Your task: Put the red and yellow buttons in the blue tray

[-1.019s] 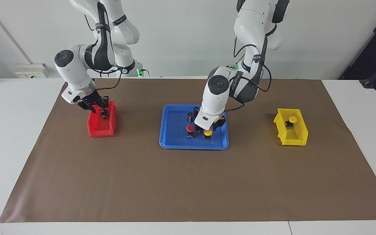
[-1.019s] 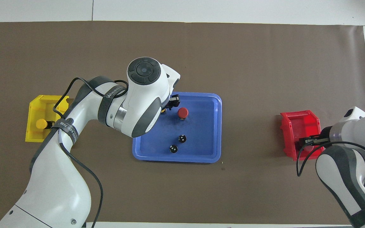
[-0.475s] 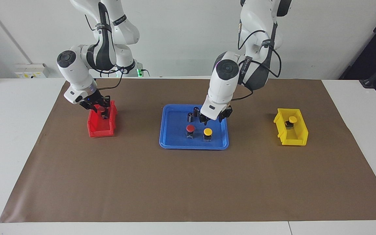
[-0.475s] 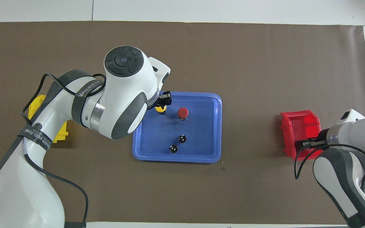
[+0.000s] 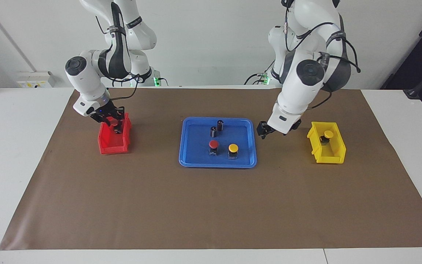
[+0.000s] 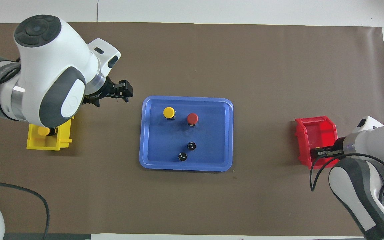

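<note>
The blue tray point(image 5: 196, 156) point(image 6: 218, 133) lies mid-table. In it stand a red button point(image 5: 213, 144) point(image 6: 192, 118) and a yellow button point(image 5: 233, 147) point(image 6: 168, 112), side by side. A second yellow button point(image 5: 328, 134) point(image 6: 42, 131) stands in the yellow bin point(image 5: 333, 154) point(image 6: 45, 145). A second red button is not visible. My left gripper point(image 5: 263, 132) point(image 6: 125, 91) is open and empty, raised over the mat between the tray and the yellow bin. My right gripper point(image 5: 115, 124) point(image 6: 320, 153) is down at the red bin point(image 5: 114, 146) point(image 6: 315, 128), at its end nearer the robots.
Two dark capless cylinders point(image 5: 220, 124) point(image 5: 213, 131) stand in the tray, nearer the robots than the buttons; they also show in the overhead view point(image 6: 191, 145) point(image 6: 182, 156). A brown mat point(image 5: 211, 205) covers the table.
My left gripper let go of the yellow button in the tray, rose and swung away toward the yellow bin. My right gripper stayed down at the red bin.
</note>
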Robot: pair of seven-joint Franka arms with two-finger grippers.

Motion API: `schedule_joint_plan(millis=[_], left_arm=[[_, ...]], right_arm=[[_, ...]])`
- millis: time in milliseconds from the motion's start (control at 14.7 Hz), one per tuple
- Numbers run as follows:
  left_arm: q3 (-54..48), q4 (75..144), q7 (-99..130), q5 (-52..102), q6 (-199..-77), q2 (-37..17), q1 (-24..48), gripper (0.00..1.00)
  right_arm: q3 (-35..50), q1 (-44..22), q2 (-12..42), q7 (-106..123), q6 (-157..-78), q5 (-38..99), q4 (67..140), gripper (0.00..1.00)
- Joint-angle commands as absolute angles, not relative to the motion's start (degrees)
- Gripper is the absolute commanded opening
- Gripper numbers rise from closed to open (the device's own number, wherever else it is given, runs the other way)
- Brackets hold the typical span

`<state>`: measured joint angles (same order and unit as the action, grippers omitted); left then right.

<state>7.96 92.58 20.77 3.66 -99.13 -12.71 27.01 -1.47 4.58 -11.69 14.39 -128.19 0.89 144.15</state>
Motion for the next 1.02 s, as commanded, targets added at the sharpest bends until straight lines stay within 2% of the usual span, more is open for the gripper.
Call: schedule_joint_plan(millis=[0, 204, 408, 475, 543, 815, 951], left_arm=[[7.91, 92.20, 12.87, 1.76, -97.12, -10.38, 21.65, 0.97], [7.82, 92.28, 3.28, 1.76, -96.68, -8.09, 14.96, 0.98], [7.82, 96.05, -5.25, 1.67, -100.35, -6.95, 9.25, 0.97], [7.82, 98.33, -6.40, 1.67, -102.72, -6.68, 8.10, 0.92], [7.82, 100.79, -6.59, 1.67, -105.27, -6.16, 7.39, 0.82], [7.91, 109.75, -7.38, 1.67, -112.22, -4.75, 6.51, 0.70], [7.91, 113.80, -7.73, 1.67, -114.77, -3.26, 6.42, 0.64]], right_arm=[[-1.41, 4.75, -13.71, 16.35, -128.67, 1.58, 146.33, 0.43], [-1.49, 4.92, -13.80, 16.52, -128.67, 1.58, 146.34, 0.19], [-1.41, 4.84, -13.10, 16.79, -127.36, 1.58, 144.15, 0.18], [-1.41, 4.75, -12.23, 16.61, -124.40, 1.58, 141.44, 0.18], [-1.41, 4.75, -11.09, 16.52, -120.71, 1.58, 137.67, 0.18], [-0.27, 3.70, -7.22, 16.00, -106.91, 1.41, 122.04, 0.18], [0.00, 0.46, -2.92, 10.32, -99.53, 1.58, 111.41, 0.18]])
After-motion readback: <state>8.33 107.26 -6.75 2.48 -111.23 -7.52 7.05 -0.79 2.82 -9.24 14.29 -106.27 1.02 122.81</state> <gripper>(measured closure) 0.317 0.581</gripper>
